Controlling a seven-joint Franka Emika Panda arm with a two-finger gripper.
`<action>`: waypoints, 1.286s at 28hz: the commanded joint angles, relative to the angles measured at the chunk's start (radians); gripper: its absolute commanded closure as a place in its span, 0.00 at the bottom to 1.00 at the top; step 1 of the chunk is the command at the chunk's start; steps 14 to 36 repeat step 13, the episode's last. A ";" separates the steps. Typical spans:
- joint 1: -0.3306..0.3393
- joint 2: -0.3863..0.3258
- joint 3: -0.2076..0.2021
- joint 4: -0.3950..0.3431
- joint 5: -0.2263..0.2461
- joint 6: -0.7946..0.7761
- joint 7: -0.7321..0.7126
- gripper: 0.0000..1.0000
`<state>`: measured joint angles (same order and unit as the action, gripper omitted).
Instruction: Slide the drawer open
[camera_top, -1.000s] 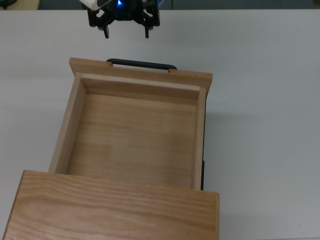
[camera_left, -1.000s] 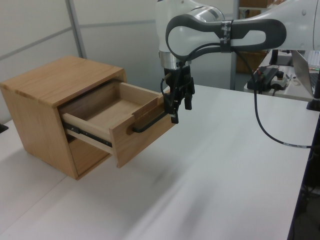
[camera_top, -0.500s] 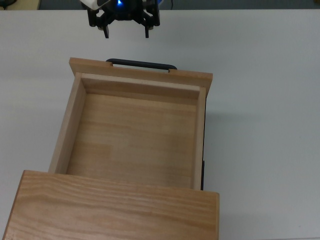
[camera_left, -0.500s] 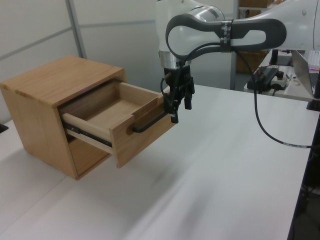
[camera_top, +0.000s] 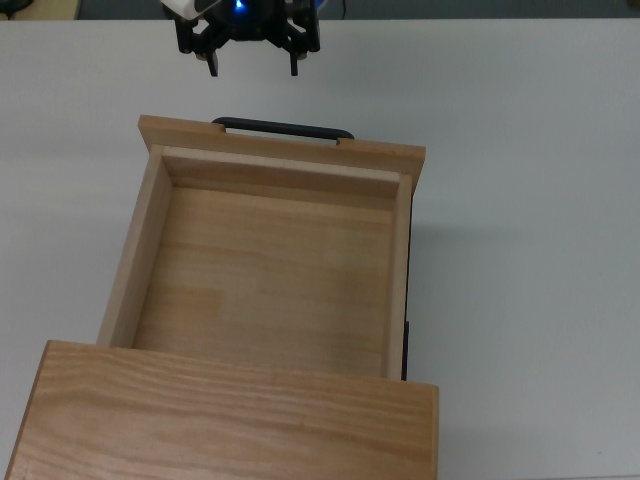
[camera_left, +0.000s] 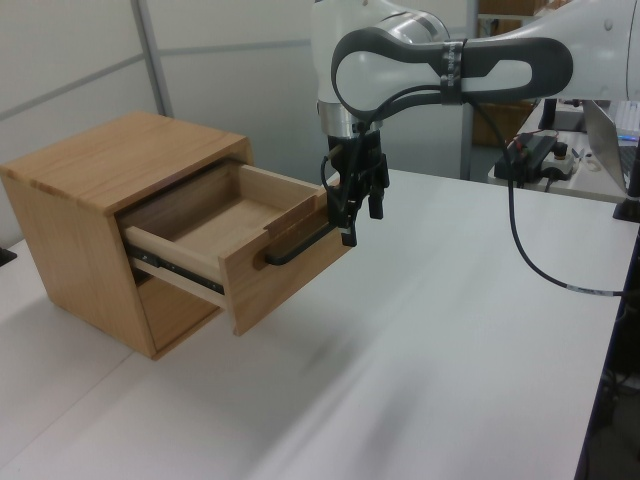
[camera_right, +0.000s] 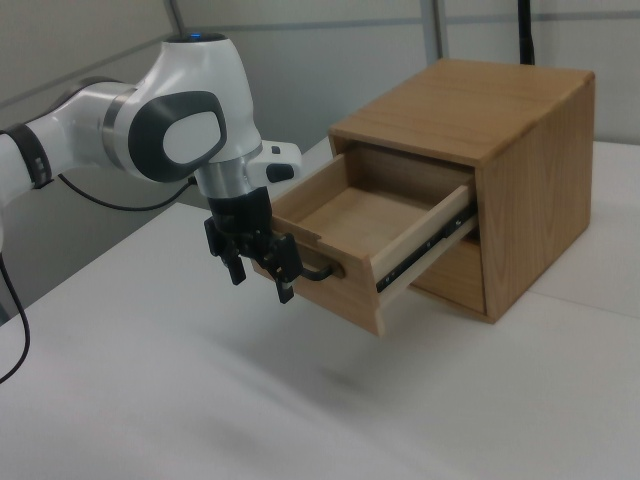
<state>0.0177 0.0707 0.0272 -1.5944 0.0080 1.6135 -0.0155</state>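
Your gripper (camera_top: 252, 68) hangs just in front of the drawer (camera_top: 270, 270), fingers (camera_top: 213, 66) spread wide and pointing down, holding nothing. In the top view it sits above the handle (camera_top: 282, 129), a strip of bare table (camera_top: 520, 200) showing between them; the fingers stand about as far apart as half the handle's length, toward the top view's left end of it. In the left view the gripper (camera_left: 358, 212) overlaps the handle's (camera_left: 297, 249) far end, so you cannot tell from there whether they touch. The right view puts the gripper (camera_right: 258, 273) to the right view's left of the front panel (camera_right: 325, 280).

You can see the drawer pulled well out of the cabinet (camera_left: 85, 215), its tray bare inside, with a dark slide rail (camera_right: 425, 248) along its side. The cabinet stands on the white table, and the arm (camera_left: 450, 70) reaches in from the left view's right.
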 joint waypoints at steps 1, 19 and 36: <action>0.004 0.014 0.003 0.030 -0.016 -0.026 -0.011 0.00; 0.001 0.014 0.003 0.030 -0.017 -0.024 -0.018 0.00; 0.001 0.014 0.003 0.030 -0.017 -0.024 -0.018 0.00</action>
